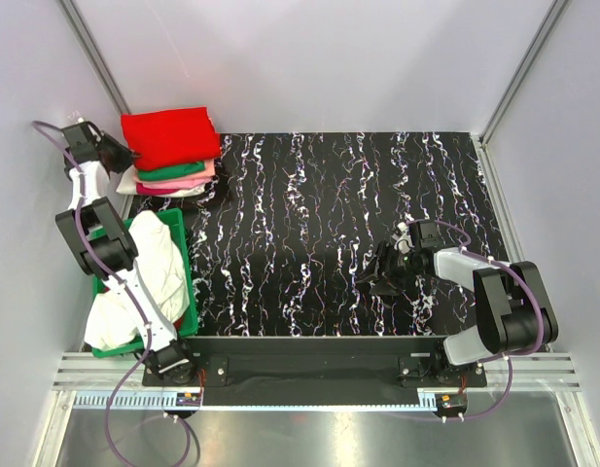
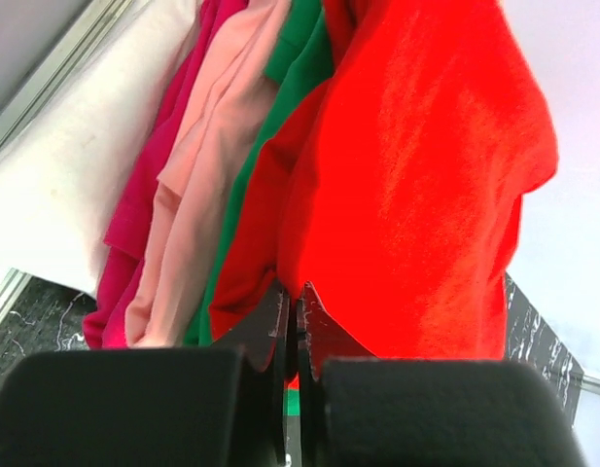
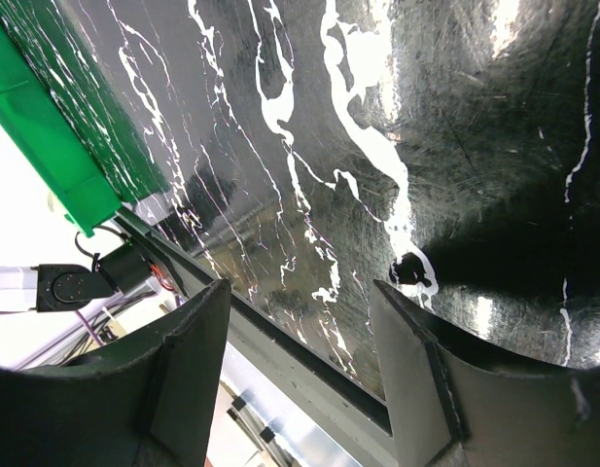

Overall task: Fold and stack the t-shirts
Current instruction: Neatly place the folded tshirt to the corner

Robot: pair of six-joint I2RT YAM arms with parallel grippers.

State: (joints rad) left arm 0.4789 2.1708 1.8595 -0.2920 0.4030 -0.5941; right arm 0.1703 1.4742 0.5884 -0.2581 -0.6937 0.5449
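A folded red t-shirt (image 1: 168,136) tops a stack at the table's far left corner, above green (image 1: 173,172), pink (image 1: 191,181) and white (image 1: 132,183) t-shirts. In the left wrist view the red t-shirt (image 2: 416,175) fills the frame, with green (image 2: 280,107), pink (image 2: 197,195) and white (image 2: 76,185) layers beside it. My left gripper (image 1: 132,154) (image 2: 295,292) is at the stack's left side. Its jaws are pressed together on the red t-shirt's near edge. My right gripper (image 1: 382,270) (image 3: 300,287) stands open and empty low over the table at the right.
A green bin (image 1: 186,255) (image 3: 47,146) at the near left holds crumpled white cloth (image 1: 149,263). A magenta piece of cloth (image 1: 207,193) lies low in the stack. White walls close off the back and both sides of the black marbled table (image 1: 319,195).
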